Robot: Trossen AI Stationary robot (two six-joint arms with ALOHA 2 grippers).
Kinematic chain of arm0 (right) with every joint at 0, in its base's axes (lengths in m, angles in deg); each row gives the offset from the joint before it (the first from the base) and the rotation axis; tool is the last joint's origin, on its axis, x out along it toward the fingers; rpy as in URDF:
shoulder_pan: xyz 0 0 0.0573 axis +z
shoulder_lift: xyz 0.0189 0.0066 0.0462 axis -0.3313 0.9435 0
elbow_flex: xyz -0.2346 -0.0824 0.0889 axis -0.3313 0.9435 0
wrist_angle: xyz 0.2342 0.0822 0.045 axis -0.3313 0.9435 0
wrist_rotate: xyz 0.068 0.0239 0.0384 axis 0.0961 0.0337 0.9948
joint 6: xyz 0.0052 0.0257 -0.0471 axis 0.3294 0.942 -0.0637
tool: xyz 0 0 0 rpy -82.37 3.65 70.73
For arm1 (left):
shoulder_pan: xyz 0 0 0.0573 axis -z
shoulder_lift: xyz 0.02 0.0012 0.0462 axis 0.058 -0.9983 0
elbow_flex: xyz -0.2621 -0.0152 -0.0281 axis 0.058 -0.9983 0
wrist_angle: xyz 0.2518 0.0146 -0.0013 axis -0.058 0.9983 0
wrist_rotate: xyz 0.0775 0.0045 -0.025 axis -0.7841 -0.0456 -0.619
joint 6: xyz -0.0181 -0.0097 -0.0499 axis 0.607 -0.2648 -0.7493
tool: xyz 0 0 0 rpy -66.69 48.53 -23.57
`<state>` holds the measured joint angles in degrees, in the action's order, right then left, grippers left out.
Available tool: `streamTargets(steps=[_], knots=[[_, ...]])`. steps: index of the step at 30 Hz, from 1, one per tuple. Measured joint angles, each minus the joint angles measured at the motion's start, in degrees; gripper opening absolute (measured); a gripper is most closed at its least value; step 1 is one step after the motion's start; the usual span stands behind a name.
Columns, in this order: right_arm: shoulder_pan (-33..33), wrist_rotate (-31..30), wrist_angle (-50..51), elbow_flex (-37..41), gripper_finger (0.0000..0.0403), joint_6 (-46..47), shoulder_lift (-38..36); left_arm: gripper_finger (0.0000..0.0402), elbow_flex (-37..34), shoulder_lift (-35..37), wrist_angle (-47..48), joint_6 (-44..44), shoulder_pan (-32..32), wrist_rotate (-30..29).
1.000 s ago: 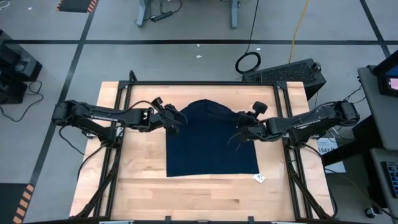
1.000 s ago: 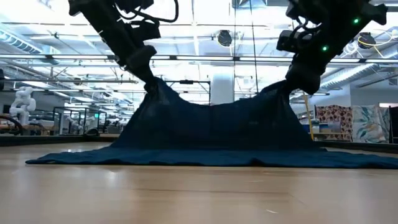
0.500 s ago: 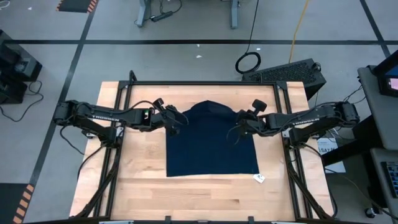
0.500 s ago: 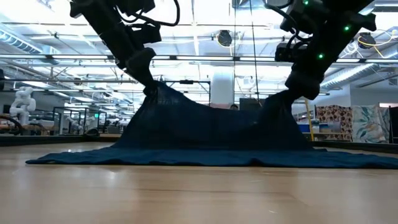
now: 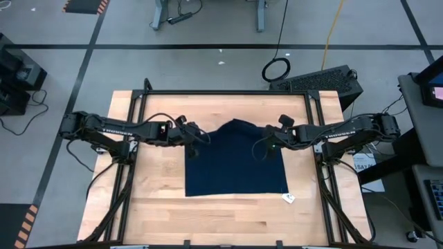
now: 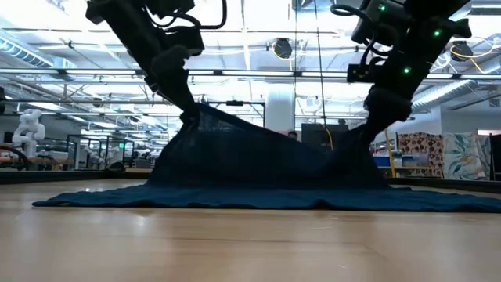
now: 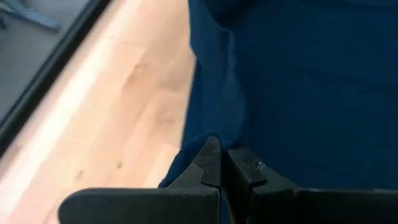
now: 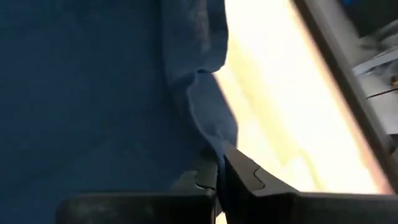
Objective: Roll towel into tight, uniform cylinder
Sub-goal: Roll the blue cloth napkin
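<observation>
The dark navy towel [image 5: 235, 162] lies on the wooden table [image 5: 159, 207], its near part flat, its far part lifted and carried over the flat part. A small white tag [image 5: 288, 198] shows at its near right corner. My left gripper [image 5: 193, 137] is shut on the towel's far left corner, my right gripper [image 5: 266, 146] on its far right corner. In the low view the lifted cloth [image 6: 266, 157] sags between the two arms. My left gripper pinches the towel's far left corner [image 7: 202, 146] between its two shut fingers, slanting down from the table's left. The cloth hangs below the fingers, lifted off the table. My right gripper pinches the towel's far right corner [image 8: 214, 140] between its two shut fingers, slanting down from the table's right. The cloth is lifted there and hangs down to the flat part.
Bare wood shows at the table's left, right [image 5: 304, 207] and near sides of the towel. A black metal frame [image 5: 228, 92] runs round the table. Beyond the far edge lie cables and a black case [image 5: 325, 79] on the floor.
Both grippers have moved toward the table's near edge, still shut on the far corners, the right one also lower. The towel's far edge has been carried over the flat near part, which has stayed in place.
</observation>
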<state>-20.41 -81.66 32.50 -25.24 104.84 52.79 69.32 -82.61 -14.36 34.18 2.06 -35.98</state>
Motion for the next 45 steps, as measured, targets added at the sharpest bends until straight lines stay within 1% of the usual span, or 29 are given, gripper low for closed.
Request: streamTargets(steps=[4,10,15,20,22,26,32,38,45], knots=[[0.0,5.5,2.9,0.0,0.0000,1.2,0.0,0.0004,0.0,0.0,0.6,0.0,1.8,1.3],[0.0,14.7,8.5,0.0,0.0000,3.8,0.0,0.0004,0.0,0.0,5.6,0.0,4.2,2.1],[0.0,19.3,14.7,-0.6,0.0000,5.7,0.0,0.0004,0.0,0.0,6.6,-1.7,5.9,2.4],[0.6,22.3,22.7,-4.2,0.0000,7.7,0.0,0.0004,0.0,0.0,6.6,-2.4,8.2,5.0],[1.2,23.6,25.2,-5.8,0.0000,7.8,0.0,0.0004,0.0,0.0,6.6,-3.0,9.3,5.1],[2.7,28.3,29.3,-8.0,0.0000,8.8,0.0,0.0004,0.0,0.0,6.4,-3.7,11.3,5.1],[6.4,34.9,29.7,-8.2,0.0000,13.5,0.0,0.0004,0.0,0.0,6.4,-4.5,13.6,5.1],[11.2,37.5,29.6,-8.2,0.0000,19.0,0.0,0.0004,0.2,1.2,6.4,-4.4,14.6,5.0],[15.3,38.9,26.3,-8.2,0.0000,24.2,0.0,0.0004,2.0,6.3,7.1,-2.1,14.9,5.0]])
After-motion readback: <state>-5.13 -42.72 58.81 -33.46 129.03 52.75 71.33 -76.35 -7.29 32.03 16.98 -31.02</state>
